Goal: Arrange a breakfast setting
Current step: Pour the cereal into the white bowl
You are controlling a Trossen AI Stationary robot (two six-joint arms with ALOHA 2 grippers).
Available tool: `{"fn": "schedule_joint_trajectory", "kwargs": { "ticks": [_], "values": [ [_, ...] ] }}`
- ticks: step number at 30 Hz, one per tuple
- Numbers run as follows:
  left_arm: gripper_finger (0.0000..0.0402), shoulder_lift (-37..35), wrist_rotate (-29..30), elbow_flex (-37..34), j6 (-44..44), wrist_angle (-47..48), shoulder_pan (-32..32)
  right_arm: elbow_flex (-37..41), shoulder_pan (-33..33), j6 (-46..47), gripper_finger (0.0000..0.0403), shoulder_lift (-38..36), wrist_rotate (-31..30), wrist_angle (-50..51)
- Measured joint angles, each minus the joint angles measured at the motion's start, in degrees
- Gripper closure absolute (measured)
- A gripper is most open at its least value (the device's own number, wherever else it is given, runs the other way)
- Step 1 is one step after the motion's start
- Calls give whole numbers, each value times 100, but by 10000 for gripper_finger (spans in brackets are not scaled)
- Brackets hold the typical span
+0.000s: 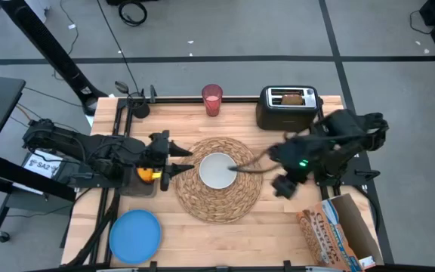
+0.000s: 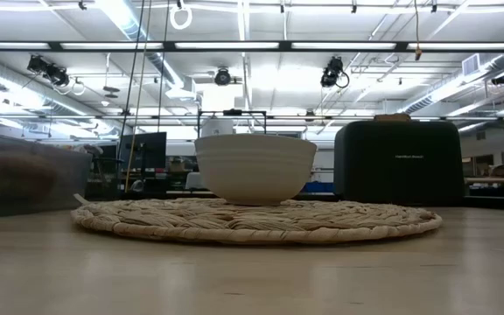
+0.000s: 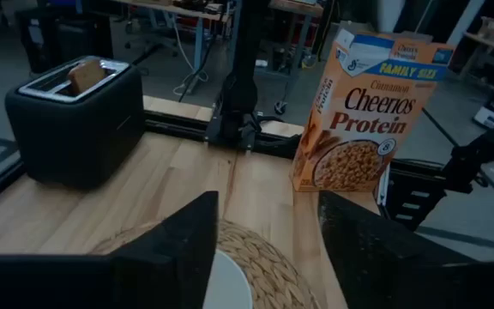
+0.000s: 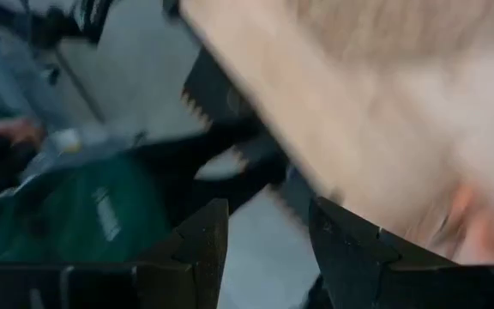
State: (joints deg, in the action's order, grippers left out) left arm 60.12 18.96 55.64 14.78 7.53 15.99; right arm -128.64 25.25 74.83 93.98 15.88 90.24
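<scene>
Your bowl (image 1: 217, 170) sat centred on the mat (image 1: 219, 180) mid-bench. Your left pincer (image 1: 180, 161), fingers apart and empty, was just left of it; a careless pull-back could have nudged it. The right pincer (image 1: 287, 177), blurred, hung to the right, its fingers part open.

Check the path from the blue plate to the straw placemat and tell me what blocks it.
Nothing visible blocks it. The blue plate lies at the table's front left corner, and bare wood runs from it to the straw placemat. The left gripper hovers by the placemat's left edge, above that path, not across it. The white bowl already sits on the mat's centre.
</scene>
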Motion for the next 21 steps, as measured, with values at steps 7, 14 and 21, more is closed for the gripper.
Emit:
{"fn": "schedule_joint_trajectory", "kwargs": {
  "ticks": [7,14,21],
  "values": [
    [175,390,-156,0,-92,-271,-42,9,1389,1895,233,-202,523,-18],
    [175,708,-157,0,-95,-676,-39,13,2615,4217,233,-276,530,-20],
    [175,952,-193,0,-45,-1135,-11,419,3102,5103,233,-134,-74,-41]
  ]
}}
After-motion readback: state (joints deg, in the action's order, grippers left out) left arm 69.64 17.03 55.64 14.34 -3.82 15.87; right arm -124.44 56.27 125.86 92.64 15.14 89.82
